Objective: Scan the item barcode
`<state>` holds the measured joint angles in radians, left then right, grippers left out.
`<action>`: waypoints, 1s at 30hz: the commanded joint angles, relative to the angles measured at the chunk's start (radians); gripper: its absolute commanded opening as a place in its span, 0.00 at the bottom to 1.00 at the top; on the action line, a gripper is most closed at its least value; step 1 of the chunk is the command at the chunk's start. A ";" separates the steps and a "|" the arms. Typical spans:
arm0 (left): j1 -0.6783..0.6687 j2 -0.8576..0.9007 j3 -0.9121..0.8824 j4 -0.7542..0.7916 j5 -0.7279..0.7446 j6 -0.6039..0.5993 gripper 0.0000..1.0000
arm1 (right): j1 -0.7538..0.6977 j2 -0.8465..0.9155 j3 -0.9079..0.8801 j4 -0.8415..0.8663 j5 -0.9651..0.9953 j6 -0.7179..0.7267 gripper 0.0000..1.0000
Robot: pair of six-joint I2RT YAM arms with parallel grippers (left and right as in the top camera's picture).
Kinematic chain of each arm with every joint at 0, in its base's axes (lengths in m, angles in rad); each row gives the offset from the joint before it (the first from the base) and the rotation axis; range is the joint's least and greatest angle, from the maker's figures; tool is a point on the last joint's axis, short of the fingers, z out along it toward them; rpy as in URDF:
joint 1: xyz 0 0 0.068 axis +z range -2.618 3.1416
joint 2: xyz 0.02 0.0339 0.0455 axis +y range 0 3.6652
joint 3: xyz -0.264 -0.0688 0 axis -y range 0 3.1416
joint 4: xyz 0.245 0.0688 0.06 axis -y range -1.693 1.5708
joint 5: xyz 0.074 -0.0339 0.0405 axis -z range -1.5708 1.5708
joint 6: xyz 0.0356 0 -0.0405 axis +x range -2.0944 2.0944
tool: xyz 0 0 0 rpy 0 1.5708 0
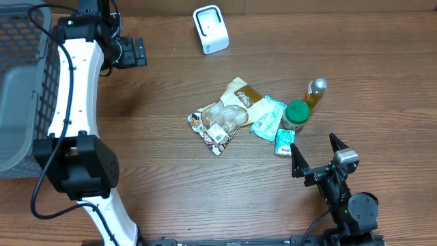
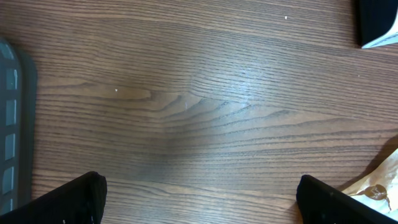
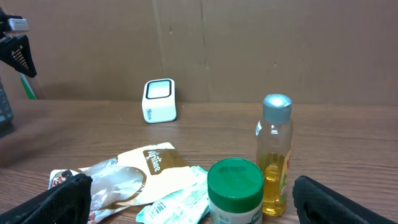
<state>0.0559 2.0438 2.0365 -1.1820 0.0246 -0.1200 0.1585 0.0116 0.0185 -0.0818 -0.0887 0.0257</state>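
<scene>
Tabletop (image 1: pixel 164 171) of brown wood carries a loose bunch of goods near its middle: a clear snack bag (image 1: pixel 218 123) with a barcode label on it, a tan pouch (image 1: pixel 242 94) lying partly under that bag, a teal packet (image 1: pixel 268 117), a green-lidded jar (image 1: pixel 295 115) standing upright, and a bottle (image 1: pixel 315 92) of yellow liquid with a silver cap just beside the jar. A smaller teal packet (image 1: pixel 284 142) lies on the near side of the jar. The white barcode scanner (image 1: pixel 210 29) stands well apart from them at the far edge, its window facing the pile. None of the goods is held. The right gripper (image 1: pixel 314 145) hovers on the near side of the cluster, jaws spread wide, one fingertip just beside the smaller packet in the overhead view; its wrist camera looks across the jar and bottle to the scanner. The left gripper (image 1: pixel 140 51) hangs over bare wood between a grey basket (image 1: pixel 20 89) and the scanner, its fingers (image 2: pixel 68 202) also wide apart (the pouch's corner shows in that wrist view).
</scene>
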 commanded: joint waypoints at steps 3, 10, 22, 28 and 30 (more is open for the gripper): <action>-0.004 -0.175 0.008 0.002 -0.006 0.001 0.99 | -0.004 -0.009 -0.011 0.005 0.009 -0.005 1.00; -0.004 -0.413 0.008 0.002 -0.006 0.001 0.99 | -0.004 -0.009 -0.011 0.005 0.009 -0.004 1.00; -0.004 -0.740 -0.275 0.004 -0.006 0.000 1.00 | -0.004 -0.009 -0.011 0.005 0.009 -0.004 1.00; -0.004 -0.883 -0.564 0.004 -0.006 0.000 1.00 | -0.004 -0.009 -0.011 0.005 0.009 -0.004 1.00; -0.004 -0.923 -0.653 0.004 -0.006 0.001 1.00 | -0.004 -0.009 -0.011 0.005 0.009 -0.004 1.00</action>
<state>0.0559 1.1896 1.4857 -1.1820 0.0246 -0.1200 0.1585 0.0116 0.0185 -0.0818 -0.0887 0.0257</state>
